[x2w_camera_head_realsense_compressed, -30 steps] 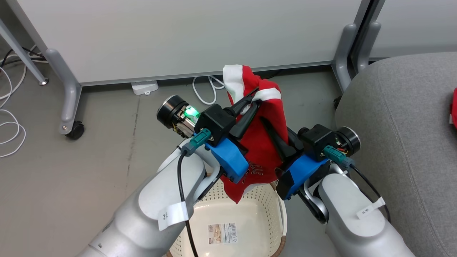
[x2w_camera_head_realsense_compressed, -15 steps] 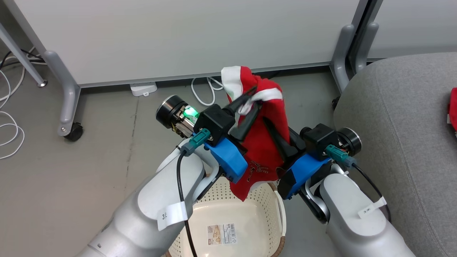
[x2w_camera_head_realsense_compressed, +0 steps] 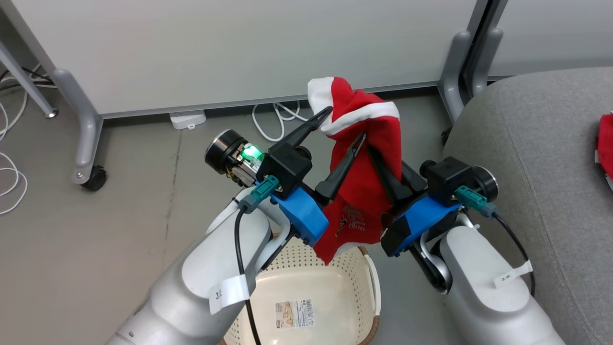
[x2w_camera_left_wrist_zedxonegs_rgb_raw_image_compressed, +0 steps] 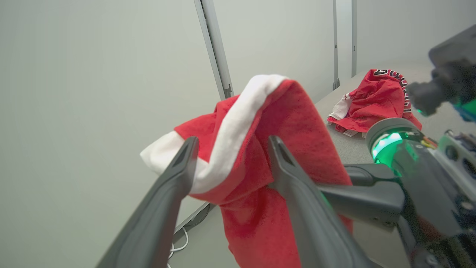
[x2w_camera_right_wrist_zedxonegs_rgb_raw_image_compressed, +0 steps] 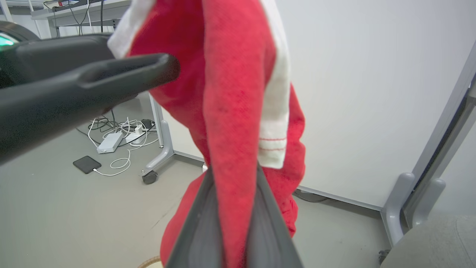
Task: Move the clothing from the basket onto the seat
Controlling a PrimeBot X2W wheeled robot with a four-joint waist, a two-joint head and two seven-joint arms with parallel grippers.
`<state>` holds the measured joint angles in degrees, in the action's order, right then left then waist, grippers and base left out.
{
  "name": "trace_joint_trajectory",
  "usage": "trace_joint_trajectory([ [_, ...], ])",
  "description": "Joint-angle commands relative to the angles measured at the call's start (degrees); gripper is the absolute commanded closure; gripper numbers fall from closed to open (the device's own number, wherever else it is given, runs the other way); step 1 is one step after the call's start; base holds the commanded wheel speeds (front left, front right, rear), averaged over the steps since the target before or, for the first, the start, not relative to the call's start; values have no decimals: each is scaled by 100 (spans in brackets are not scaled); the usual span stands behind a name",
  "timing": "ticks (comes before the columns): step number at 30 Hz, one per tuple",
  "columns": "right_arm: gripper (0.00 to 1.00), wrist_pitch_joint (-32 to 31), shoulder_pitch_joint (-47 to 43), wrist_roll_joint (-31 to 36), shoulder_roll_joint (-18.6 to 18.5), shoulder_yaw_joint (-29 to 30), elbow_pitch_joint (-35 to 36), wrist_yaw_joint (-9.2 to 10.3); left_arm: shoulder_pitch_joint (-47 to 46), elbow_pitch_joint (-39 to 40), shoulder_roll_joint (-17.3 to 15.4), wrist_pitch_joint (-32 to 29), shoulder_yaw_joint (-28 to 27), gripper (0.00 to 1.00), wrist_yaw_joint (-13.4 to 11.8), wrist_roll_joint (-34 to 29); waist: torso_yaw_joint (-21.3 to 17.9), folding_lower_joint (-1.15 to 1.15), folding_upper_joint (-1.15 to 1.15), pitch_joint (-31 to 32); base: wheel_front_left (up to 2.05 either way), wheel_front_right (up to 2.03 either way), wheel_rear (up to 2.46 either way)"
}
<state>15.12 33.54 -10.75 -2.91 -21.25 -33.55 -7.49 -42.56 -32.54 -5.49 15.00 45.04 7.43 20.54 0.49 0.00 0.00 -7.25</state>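
A red garment with white bands (x2w_camera_head_realsense_compressed: 359,201) hangs above the basket (x2w_camera_head_realsense_compressed: 306,273), pinched in my shut right gripper (x2w_camera_head_realsense_compressed: 376,153); the right wrist view shows the red cloth (x2w_camera_right_wrist_zedxonegs_rgb_raw_image_compressed: 230,111) squeezed between that gripper's (x2w_camera_right_wrist_zedxonegs_rgb_raw_image_compressed: 232,175) two fingers. My left gripper (x2w_camera_head_realsense_compressed: 345,125) stands open beside the garment's white-banded top, its fingers apart on either side of the cloth (x2w_camera_left_wrist_zedxonegs_rgb_raw_image_compressed: 290,123) in the left wrist view. The cream basket shows a label on its bottom. The grey seat (x2w_camera_head_realsense_compressed: 527,143) lies to the right, with another red garment (x2w_camera_left_wrist_zedxonegs_rgb_raw_image_compressed: 375,100) on it.
A white partition with grey legs (x2w_camera_head_realsense_compressed: 452,62) and a castor (x2w_camera_head_realsense_compressed: 93,177) stands behind the arms. White cables (x2w_camera_head_realsense_compressed: 280,120) and a small white adapter (x2w_camera_head_realsense_compressed: 187,119) lie on the grey floor along its foot. More cables and a dark phone (x2w_camera_right_wrist_zedxonegs_rgb_raw_image_compressed: 86,163) are farther left.
My left gripper has opened and let go of the garment's white band. The right gripper has kept its hold and carried the garment slightly up and to the right. The camera has shifted a little.
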Motion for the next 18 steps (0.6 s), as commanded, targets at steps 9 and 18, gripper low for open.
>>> trace_joint_trajectory([
  [9,100,6,-124,163,4,553,345,-1,159,154,-87,27,-207,0,-16,-159,-488,0,0,-264,0,0,0],
  [18,100,6,-286,377,5,1144,741,-1,242,167,-95,26,-115,0,-5,-242,-1042,0,0,-497,0,0,0],
])
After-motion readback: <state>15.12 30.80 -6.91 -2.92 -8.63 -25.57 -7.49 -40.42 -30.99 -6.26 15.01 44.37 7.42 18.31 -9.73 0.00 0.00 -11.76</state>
